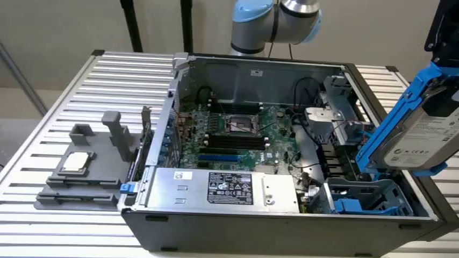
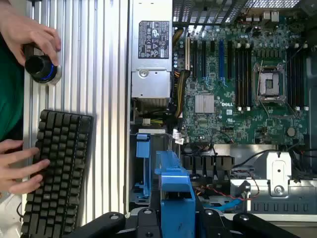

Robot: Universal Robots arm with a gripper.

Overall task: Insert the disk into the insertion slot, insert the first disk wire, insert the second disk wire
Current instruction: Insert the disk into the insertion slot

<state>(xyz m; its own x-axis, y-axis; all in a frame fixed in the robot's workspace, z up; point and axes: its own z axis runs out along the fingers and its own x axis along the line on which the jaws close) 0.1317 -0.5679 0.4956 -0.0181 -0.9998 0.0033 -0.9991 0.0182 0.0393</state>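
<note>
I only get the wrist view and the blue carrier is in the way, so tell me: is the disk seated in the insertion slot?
Observer: No. The disk hangs tilted above the insertion slot, not in it.
Operator: Is the slot occupied?
Observer: No drive inside; just its blue clips.
Operator: Anything off to the side?
Observer: A grey fixture carrying a small silver square part sits on the table, at the exterior view's left of the case.
</note>
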